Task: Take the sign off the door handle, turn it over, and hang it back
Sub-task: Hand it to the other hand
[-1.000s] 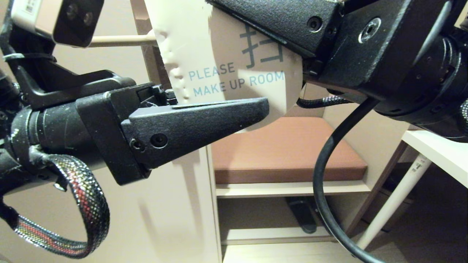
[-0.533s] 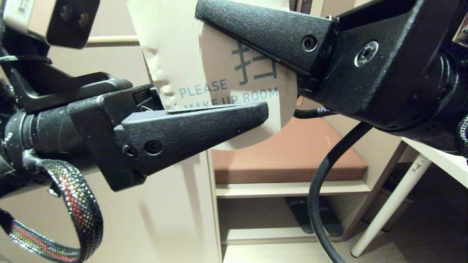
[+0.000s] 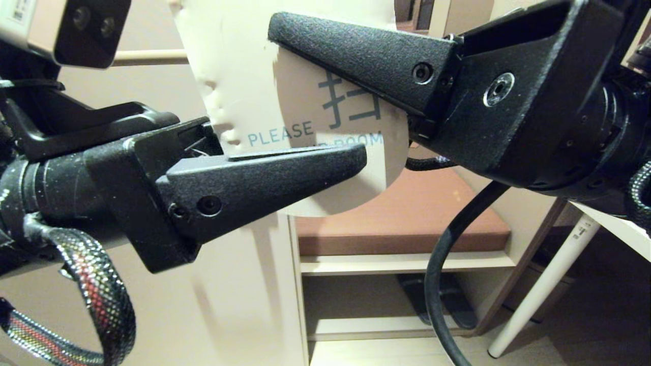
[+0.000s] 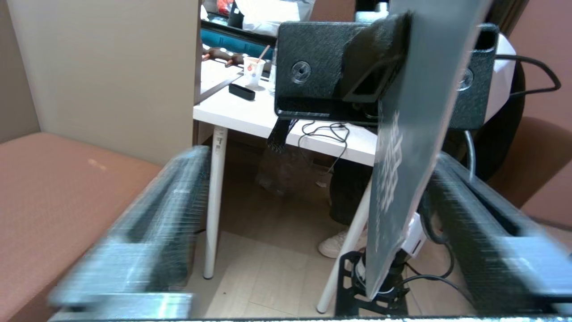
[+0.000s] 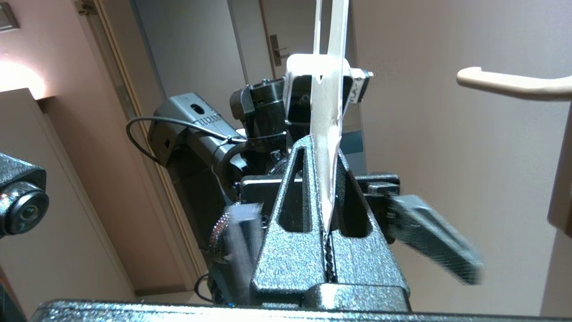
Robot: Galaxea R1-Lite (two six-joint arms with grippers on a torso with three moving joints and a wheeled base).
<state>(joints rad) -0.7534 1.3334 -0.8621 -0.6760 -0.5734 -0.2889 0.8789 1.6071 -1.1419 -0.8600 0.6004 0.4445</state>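
Note:
The sign (image 3: 305, 101) hangs upright in front of me, its white "PLEASE MAKE UP ROOM" face toward the head camera. From the right, my right gripper (image 3: 285, 35) is shut on its upper part; the right wrist view shows the card (image 5: 328, 112) edge-on, pinched between the fingers. My left gripper (image 3: 351, 152) comes in from the left, open, with one finger on each side of the sign's lower end. In the left wrist view the blue-grey face (image 4: 402, 156) stands close to one finger. The door handle (image 3: 147, 57) is bare behind, its cream lever (image 5: 509, 85) off to one side.
A brown cushioned bench (image 3: 396, 208) with shelves below sits behind the sign. A white table (image 3: 610, 208) on thin legs is at the right. A black cable (image 3: 442, 264) loops down from my right arm. A person's white shoe (image 4: 335, 243) shows under the table.
The right gripper has carried the sign down and left, so its lower line of text is now hidden behind the left finger. The left fingers are blurred, moving inward.

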